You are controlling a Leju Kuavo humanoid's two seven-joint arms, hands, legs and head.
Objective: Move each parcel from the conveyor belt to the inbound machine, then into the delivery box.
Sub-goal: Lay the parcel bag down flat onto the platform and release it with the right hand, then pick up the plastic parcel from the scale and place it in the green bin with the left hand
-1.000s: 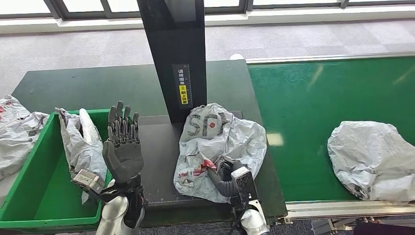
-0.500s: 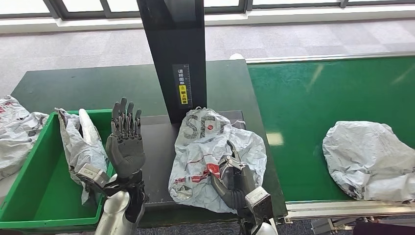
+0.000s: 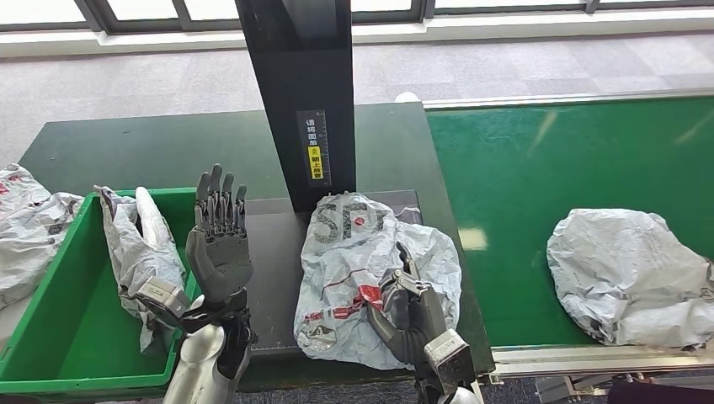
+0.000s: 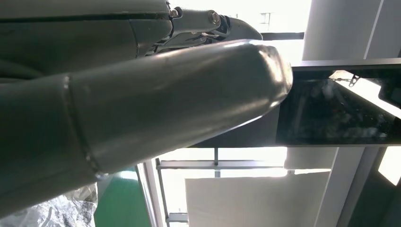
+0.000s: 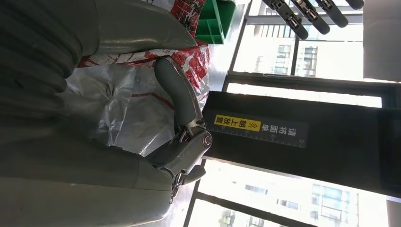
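- The grey parcel (image 3: 370,269), printed with dark letters and red marks, lay crumpled on the dark platform of the inbound machine (image 3: 274,278), its far end touching the foot of the machine's black upright column (image 3: 303,93).
- The parcel's near edge reached almost to the platform's front edge, and its right side bulged toward the table's right edge, beside the conveyor belt (image 3: 539,185).
- The right hand (image 3: 408,307) rested on the near right part of this parcel with its fingers laid over the crumpled plastic; in the right wrist view one curled finger (image 5: 182,101) pressed against the wrapping, but whether the hand truly clasped the parcel could not be told.
- The left hand (image 3: 219,240) stood upright, palm facing the camera, fingers straight and slightly apart, holding nothing, above the platform's left part, between the parcel and the green delivery box (image 3: 50,311).
- A bare strip of platform lay open between the left hand and the parcel.
- A second parcel (image 3: 627,273) sat on the green belt, well apart from the first, close to the belt's near metal rail.
- In the delivery box a grey bag (image 3: 139,248) leaned against the right wall, with bare green floor left of it.
- More grey bags (image 3: 25,227) lay outside the box's left wall.
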